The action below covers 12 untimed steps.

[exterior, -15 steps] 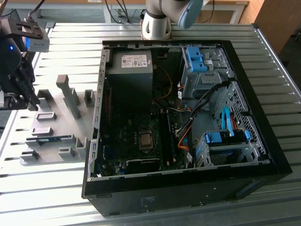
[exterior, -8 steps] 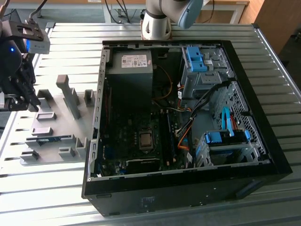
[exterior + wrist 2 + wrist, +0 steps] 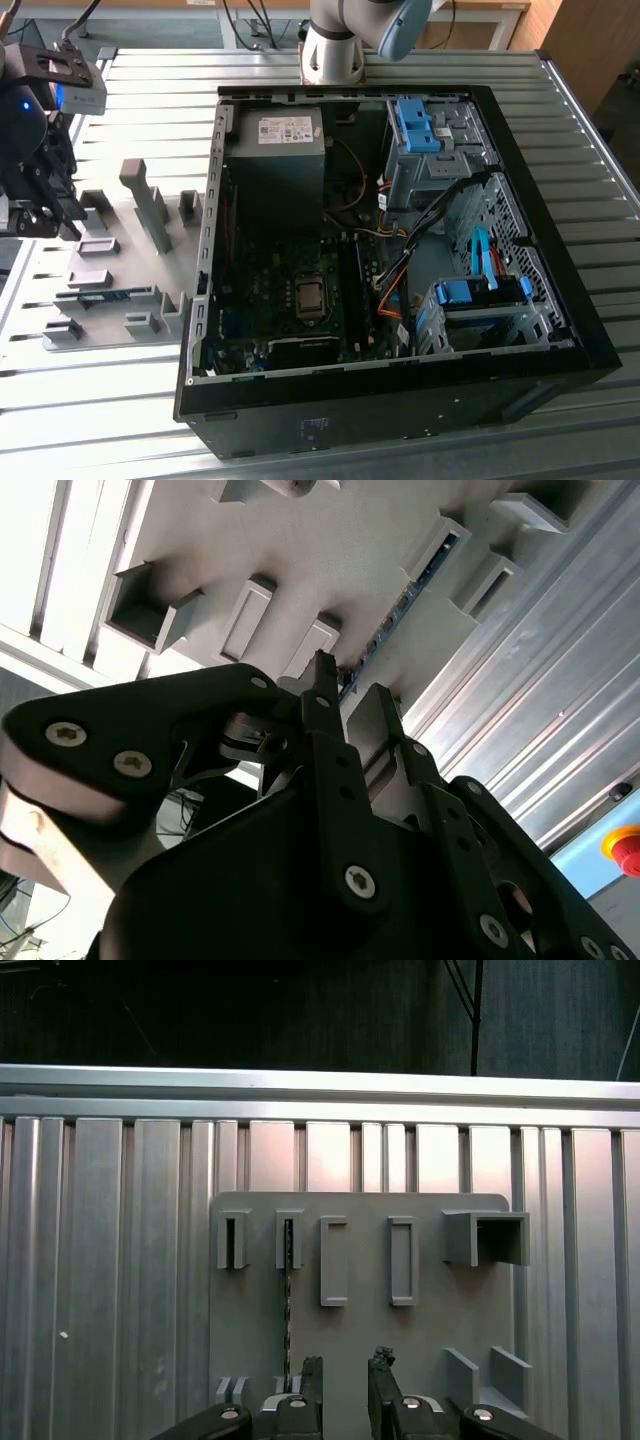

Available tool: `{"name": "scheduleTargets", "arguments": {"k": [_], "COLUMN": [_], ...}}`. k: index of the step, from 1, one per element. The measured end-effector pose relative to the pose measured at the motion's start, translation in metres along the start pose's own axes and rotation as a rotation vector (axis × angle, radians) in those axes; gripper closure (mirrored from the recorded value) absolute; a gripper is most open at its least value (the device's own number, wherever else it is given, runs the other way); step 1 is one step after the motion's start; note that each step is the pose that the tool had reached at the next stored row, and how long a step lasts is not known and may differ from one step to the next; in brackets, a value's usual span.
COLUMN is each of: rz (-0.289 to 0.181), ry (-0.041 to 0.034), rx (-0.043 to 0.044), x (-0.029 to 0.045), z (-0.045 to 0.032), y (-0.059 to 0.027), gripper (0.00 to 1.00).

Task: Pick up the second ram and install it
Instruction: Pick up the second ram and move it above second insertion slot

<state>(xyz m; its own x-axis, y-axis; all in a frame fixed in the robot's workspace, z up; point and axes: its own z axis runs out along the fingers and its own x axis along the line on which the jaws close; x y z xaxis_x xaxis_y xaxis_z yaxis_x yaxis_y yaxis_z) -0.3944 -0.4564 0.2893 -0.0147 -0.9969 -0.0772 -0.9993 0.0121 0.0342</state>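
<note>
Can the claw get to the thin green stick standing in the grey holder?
Probably yes. The open black claw hangs above the grey plastic holder plate, and nothing lies between it and the thin blue-green circuit-board stick standing there on edge, slightly off the claw's middle.

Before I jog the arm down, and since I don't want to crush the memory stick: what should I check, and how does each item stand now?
1. The end effector is empty: ok. Its fingers are apart with nothing between them.
2. The second ram stands on edge in the grey holder plate: ok.
3. The ram is centred in the finger gap: not ok. In the first wrist view it lies outside the gap, beside one finger.
4. Height left above the ram: cannot tell.
5. The computer case is open with the motherboard exposed: ok.
</note>
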Motion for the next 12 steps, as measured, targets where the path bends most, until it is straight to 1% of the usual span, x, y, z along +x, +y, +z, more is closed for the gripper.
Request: {"name": "scheduleTargets", "arguments": {"k": [7, 12], "rz": [0.0, 0.0], "ry": [0.0001, 0.0], "rx": [0.0, 0.0002], "x": [0.0003, 0.0004], "z": [0.0038, 0.0045], "y": [-0.0001, -0.0002], "gripper": [0.68, 0.68]}}
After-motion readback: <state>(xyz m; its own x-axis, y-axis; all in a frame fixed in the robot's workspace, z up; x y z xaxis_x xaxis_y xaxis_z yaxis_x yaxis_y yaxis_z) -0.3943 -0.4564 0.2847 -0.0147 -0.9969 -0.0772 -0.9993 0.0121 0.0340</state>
